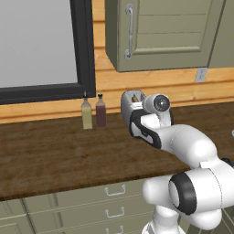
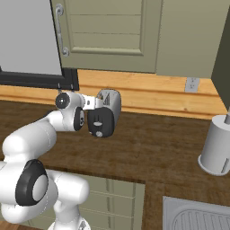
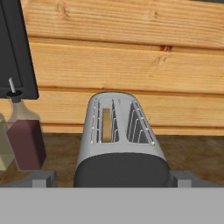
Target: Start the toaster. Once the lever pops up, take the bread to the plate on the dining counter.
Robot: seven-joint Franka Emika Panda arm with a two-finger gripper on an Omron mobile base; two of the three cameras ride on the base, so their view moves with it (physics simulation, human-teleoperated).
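The toaster (image 3: pixel 120 140) stands on the dark wood-grain desk (image 1: pixel 55 155), close to the plank wall behind it, with its black end panel facing the robot. In the hand view its two top slots run away from the camera; the bread (image 3: pixel 106 124) sits down in the left slot, only its brown edge showing, and the right slot looks bare.

The hand (image 3: pixel 113 178) is at the near end of the toaster, just short of the black panel, jaws spread wide: one fingertip shows to each side of the toaster's base, and nothing is held between them. From the right base view the hand lies against the left flank of the toaster, though whether it touches the casing is hard to tell. The lever (image 2: pixel 98 133) appears as a small pale spot low on the black panel; its exact height in the slot is too small to read.

Left of the toaster, near the wall, stand two bottles: a dark red one (image 1: pixel 101 113) nearest it and a pale yellowish one (image 1: pixel 86 114) just beyond, under the black-framed window (image 1: pixel 85 50). Neither stands between the hand and the toaster. Well to the toaster's right a grey cylinder (image 2: pixel 217 144) stands on the desk, and a sink's ribbed edge (image 2: pixel 197 218) shows in front of it. A wall cabinet (image 2: pixel 108 31) hangs above the toaster, and a socket (image 2: pixel 192 84) is on the wall to its right.
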